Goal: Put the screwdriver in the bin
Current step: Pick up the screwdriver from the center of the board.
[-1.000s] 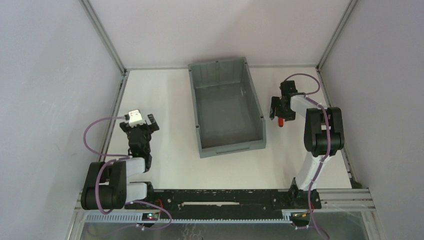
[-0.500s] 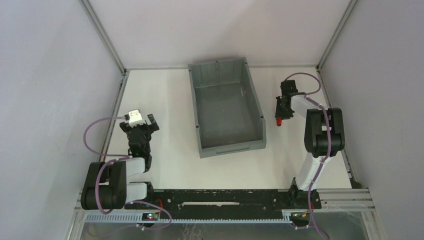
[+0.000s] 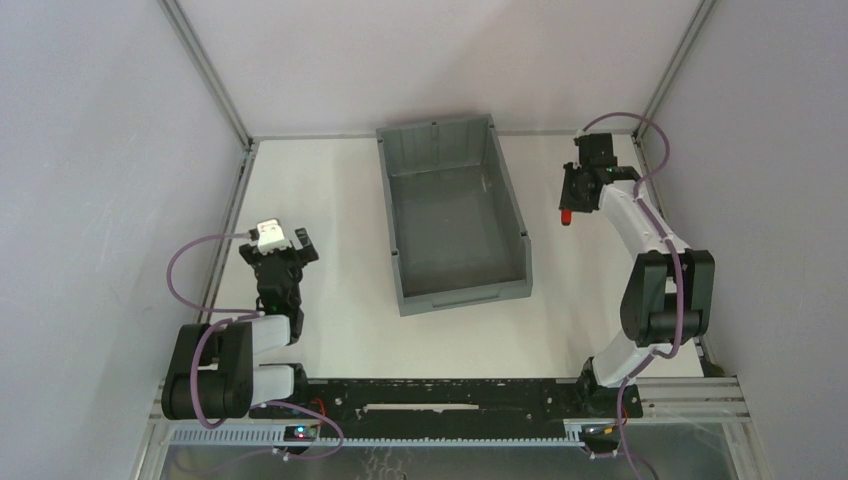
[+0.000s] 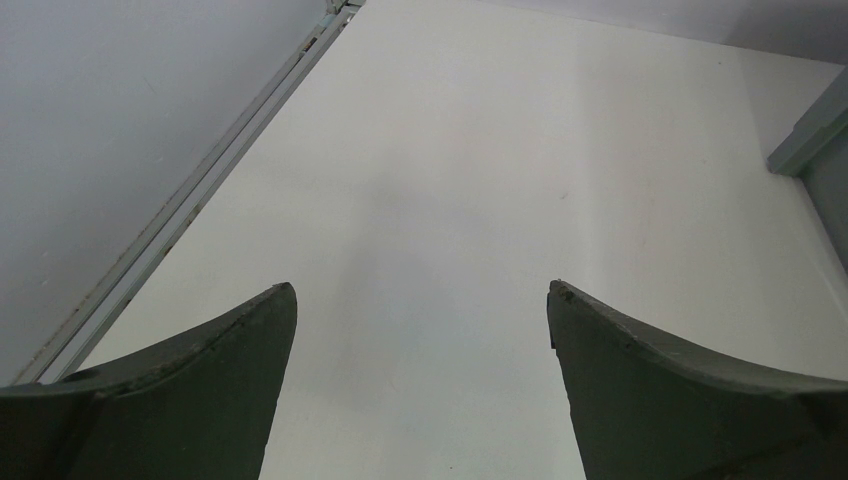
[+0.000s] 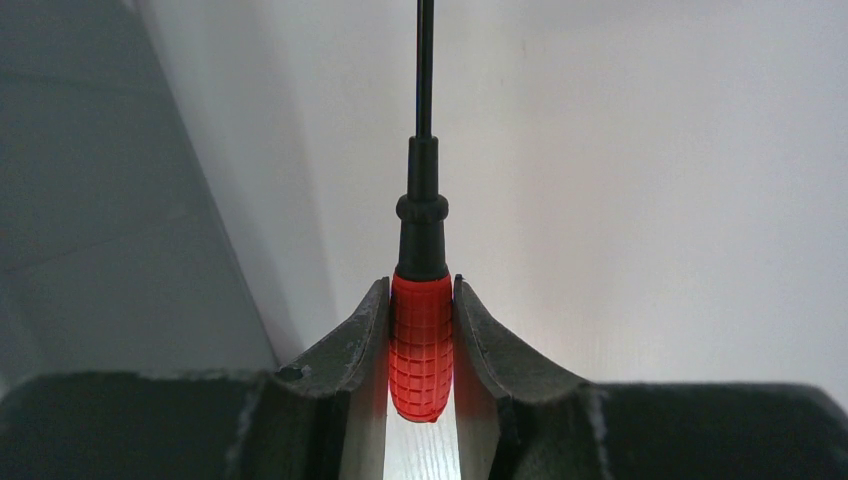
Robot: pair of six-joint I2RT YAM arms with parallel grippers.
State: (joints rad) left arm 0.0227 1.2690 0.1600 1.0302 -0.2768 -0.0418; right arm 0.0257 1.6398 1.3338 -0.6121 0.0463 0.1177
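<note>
The grey bin [image 3: 452,210] stands open at the middle back of the table; no object shows inside it. My right gripper [image 3: 570,203] is raised to the right of the bin, apart from its right wall. It is shut on the screwdriver [image 3: 566,214]. In the right wrist view my right gripper [image 5: 421,285] clamps the red handle [image 5: 420,350] on both sides, and the thin black shaft [image 5: 425,70] points away. The bin's grey wall [image 5: 90,200] fills the left of that view. My left gripper [image 3: 283,250] is open and empty at the left, with wide-apart fingers [image 4: 200,390] above bare table.
Metal frame rails [image 3: 225,235] and grey walls close the table on the left, right and back. A corner of the bin [image 4: 810,140] shows at the right edge of the left wrist view. A black rail [image 3: 440,395] crosses the near edge between the arm bases.
My right gripper shut on the screwdriver, lifted it off the table and carried it toward the back. The right arm stretched out. The left arm has not moved.
</note>
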